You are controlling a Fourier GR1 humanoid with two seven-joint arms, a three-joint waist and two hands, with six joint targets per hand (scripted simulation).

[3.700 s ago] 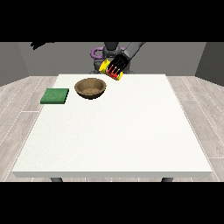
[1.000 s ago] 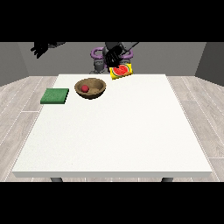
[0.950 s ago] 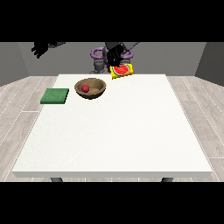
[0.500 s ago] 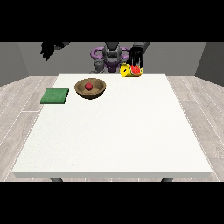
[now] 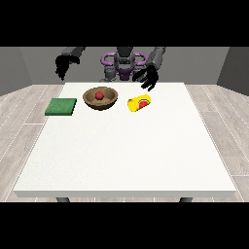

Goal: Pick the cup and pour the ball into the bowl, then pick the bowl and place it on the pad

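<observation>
the hand at the view's left (image 5: 63, 66) is hanging above the counter's far left corner, well apart from every object; its fingers are curling downward and are holding nothing. below and in front of it, the pad (image 5: 61, 106) is lying flat on the white counter (image 5: 126, 155): a thin green square with a soft, matte look, nothing resting on it. so the last part of the task is not yet done.

just to the right of the pad, the bowl (image 5: 100, 98) is sitting upright, round and shallow, brown with a wood-like tone and a darker inside. the ball (image 5: 99, 95), small, red and smooth, is resting in the middle of the bowl. judging from that, the pouring part appears to be finished.

further right, near the bowl but not touching it, the cup (image 5: 139, 103) is lying on its side on the counter, a short yellow cylinder with a red patch on its curved side facing the camera. it is looking empty, though its inside is not plainly showing.

behind and above the cup, the hand at the view's right (image 5: 146, 77) is hovering with its fingers spread and released, gripping nothing and clear of the cup.

what is remaining, as a judgement: one hand is needing to take the bowl, with the ball inside, and carry it left onto the green pad. the bowl's rounded wall may be making a steady hold awkward, and the ball could be rolling if the bowl tilts.
</observation>
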